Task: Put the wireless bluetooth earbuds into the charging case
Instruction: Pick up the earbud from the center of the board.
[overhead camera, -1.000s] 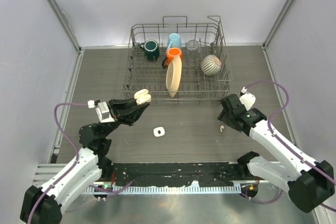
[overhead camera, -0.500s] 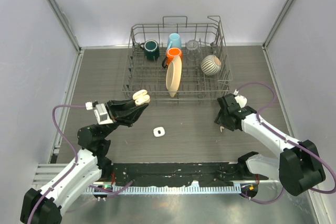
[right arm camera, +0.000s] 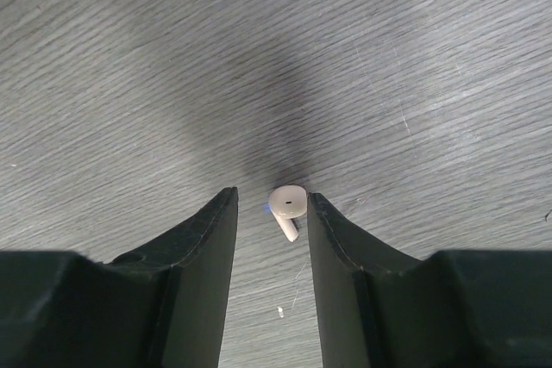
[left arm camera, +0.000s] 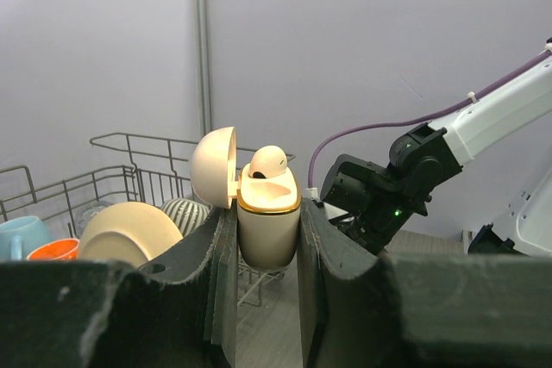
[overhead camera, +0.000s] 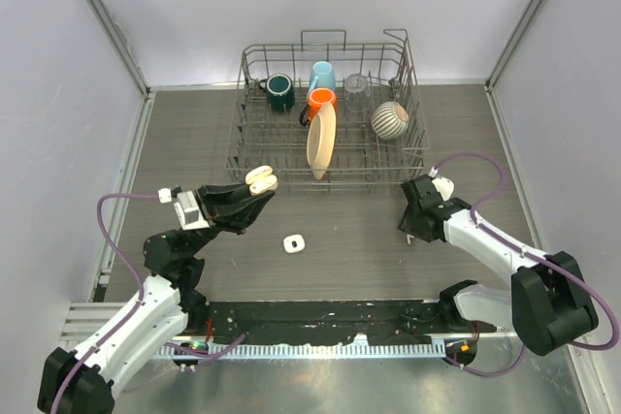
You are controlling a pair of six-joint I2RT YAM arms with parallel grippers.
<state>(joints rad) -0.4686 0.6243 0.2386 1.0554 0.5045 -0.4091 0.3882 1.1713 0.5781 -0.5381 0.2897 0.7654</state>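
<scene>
Far side of the surface [overhead camera: 194,133]: a wire dish rack [overhead camera: 369,179] is holding a green mug [overhead camera: 280,91], blue mug [overhead camera: 322,75], orange mug [overhead camera: 322,99], clear glass [overhead camera: 357,84], striped bowl [overhead camera: 390,120] and a tan plate [overhead camera: 321,140] on edge. A small white square piece [overhead camera: 294,242] is lying on the wood between the two arms, apart from both.

The left pincer [left arm camera: 267,243] is clamping the cream charging case [left arm camera: 267,221] upright in front of the rack, raised off the surface, with its lid [left arm camera: 214,165] hinged back. A seated earbud [left arm camera: 268,161] is poking its rounded head above the gold rim.

The right pincer [right arm camera: 272,196] is pointing down, jaws apart, straddling a loose earbud [right arm camera: 286,204] lying on the wood. It is white, with a round head and short stem. It is sitting closer to one finger, with a gap at the other.
</scene>
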